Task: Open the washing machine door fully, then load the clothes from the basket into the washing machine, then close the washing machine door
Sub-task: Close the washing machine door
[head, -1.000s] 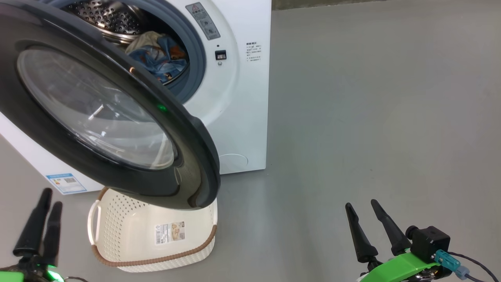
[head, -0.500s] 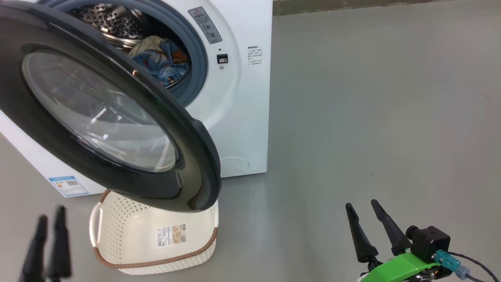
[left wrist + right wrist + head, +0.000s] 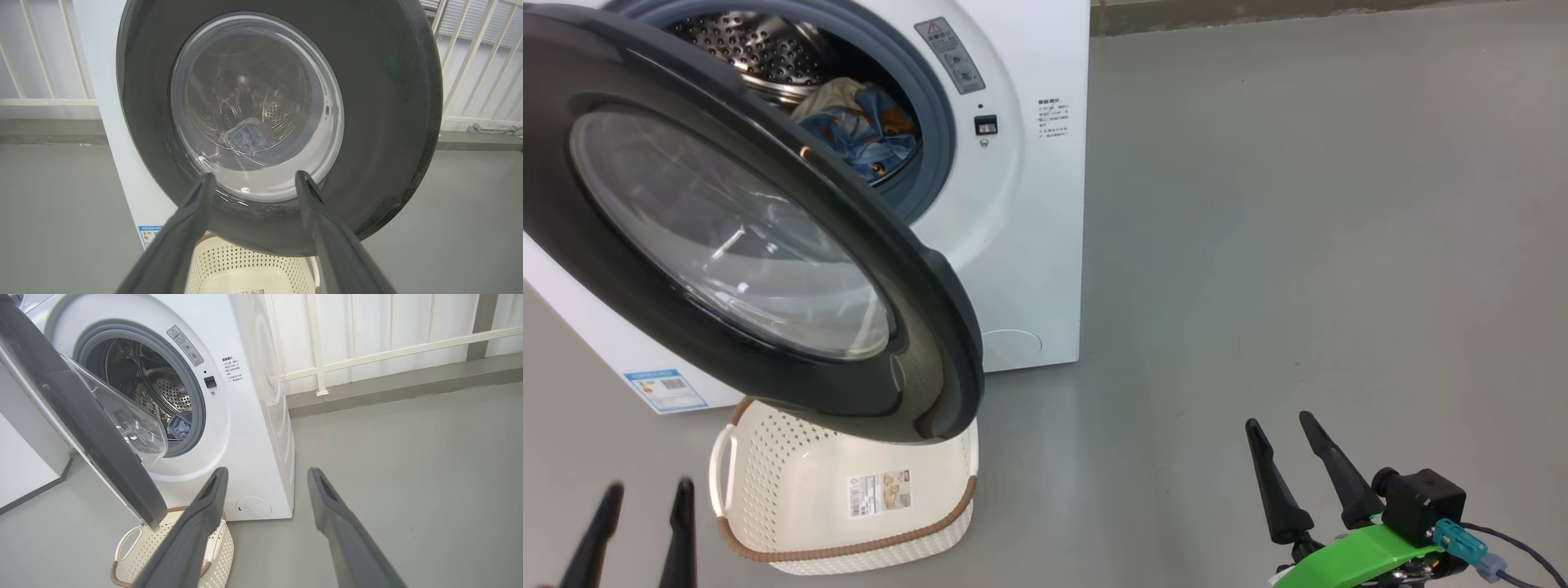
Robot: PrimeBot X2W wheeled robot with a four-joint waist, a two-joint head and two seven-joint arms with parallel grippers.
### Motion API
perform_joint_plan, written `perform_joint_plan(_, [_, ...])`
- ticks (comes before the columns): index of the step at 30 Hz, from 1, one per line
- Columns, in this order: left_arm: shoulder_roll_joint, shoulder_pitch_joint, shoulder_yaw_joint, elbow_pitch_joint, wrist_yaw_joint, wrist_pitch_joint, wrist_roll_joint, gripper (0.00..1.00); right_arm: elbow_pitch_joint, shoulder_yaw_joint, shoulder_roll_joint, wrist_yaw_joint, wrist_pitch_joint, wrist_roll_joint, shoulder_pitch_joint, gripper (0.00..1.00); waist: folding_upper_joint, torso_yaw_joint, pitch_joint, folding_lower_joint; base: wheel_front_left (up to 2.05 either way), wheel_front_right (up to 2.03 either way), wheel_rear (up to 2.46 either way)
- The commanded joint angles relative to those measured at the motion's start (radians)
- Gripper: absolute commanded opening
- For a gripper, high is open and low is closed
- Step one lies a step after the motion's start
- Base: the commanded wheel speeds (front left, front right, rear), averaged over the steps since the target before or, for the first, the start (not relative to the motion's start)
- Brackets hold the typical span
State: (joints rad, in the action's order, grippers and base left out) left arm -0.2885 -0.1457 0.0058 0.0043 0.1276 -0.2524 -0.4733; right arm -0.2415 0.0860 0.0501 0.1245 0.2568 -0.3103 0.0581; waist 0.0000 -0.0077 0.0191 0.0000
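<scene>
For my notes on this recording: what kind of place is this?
Probably a bare laundry corner or test room: a white washing machine stands on a grey floor, a laundry basket before it, white railings behind.

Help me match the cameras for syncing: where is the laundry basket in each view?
Head view: basket lower left, under the door.
Left wrist view: bottom centre, below the door.
Right wrist view: bottom left, under the door's lower end.
Shared landmark: the door's black rim overhanging it.
</scene>
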Motion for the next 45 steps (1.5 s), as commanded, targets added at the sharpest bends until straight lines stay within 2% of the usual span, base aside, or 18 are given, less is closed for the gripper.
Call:
perform_joint_plan(1, [-0.009, 0.008, 0.053, -0.004, 0.003, -0.009, 0.041, 1.0, 0.028, 0.022, 0.0, 0.006, 0.005, 0.007, 0.007, 1.0, 0.0, 0.0, 0.0, 0.0, 0.0, 0.0, 0.0])
perform_joint_plan(7, [0.065, -0.013, 0.115, 0.053, 0.003, -0.009, 0.193, 1.0, 0.031, 0.021, 0.0, 0.006, 0.005, 0.01, 0.005, 1.0, 0.0, -0.002, -0.004, 0.0, 0.0, 0.0, 0.0])
perform_joint_plan(12, [0.116, -0.01, 0.162, 0.082, -0.003, -0.009, 0.265, 1.0, 0.029, 0.02, 0.0, 0.006, 0.005, 0.014, 0.003, 1.0, 0.0, -0.002, -0.01, 0.0, 0.0, 0.0, 0.0])
perform_joint_plan(20, [0.156, 0.004, 0.219, 0.118, -0.006, -0.009, 0.315, 1.0, 0.027, 0.017, 0.0, 0.006, 0.005, 0.019, 0.001, 1.0, 0.0, -0.001, -0.016, 0.0, 0.0, 0.0, 0.0])
perform_joint_plan(32, [0.168, 0.011, 0.218, 0.123, 0.002, -0.009, 0.318, 1.0, 0.021, 0.015, 0.0, 0.006, 0.005, 0.019, 0.0, 1.0, 0.0, 0.009, -0.014, 0.0, 0.0, 0.0, 0.0])
perform_joint_plan(33, [0.168, 0.012, 0.217, 0.123, 0.002, -0.009, 0.316, 1.0, 0.017, 0.015, 0.0, 0.006, 0.005, 0.019, 0.0, 0.76, 0.0, 0.01, -0.014, 0.0, 0.0, 0.0, 0.0])
perform_joint_plan(34, [0.169, 0.012, 0.217, 0.123, 0.002, -0.009, 0.314, 1.0, 0.014, 0.014, 0.0, 0.006, 0.005, 0.015, -0.001, 0.0, 0.0, 0.011, -0.014, 0.0, 0.0, 0.0, 0.0])
perform_joint_plan(39, [0.164, 0.01, 0.205, 0.118, 0.003, -0.009, 0.293, 1.0, 0.067, -0.014, 0.0, 0.006, 0.005, -0.015, 0.004, 0.0, 0.0, 0.013, -0.012, 0.0, 0.0, 0.0, 0.0])
perform_joint_plan(45, [0.157, 0.007, 0.197, 0.106, 0.003, -0.009, 0.265, 1.0, 0.332, -0.036, 0.0, 0.006, 0.005, -0.108, 0.023, 0.0, 0.0, 0.02, -0.006, 0.0, 0.0, 0.0, 0.0])
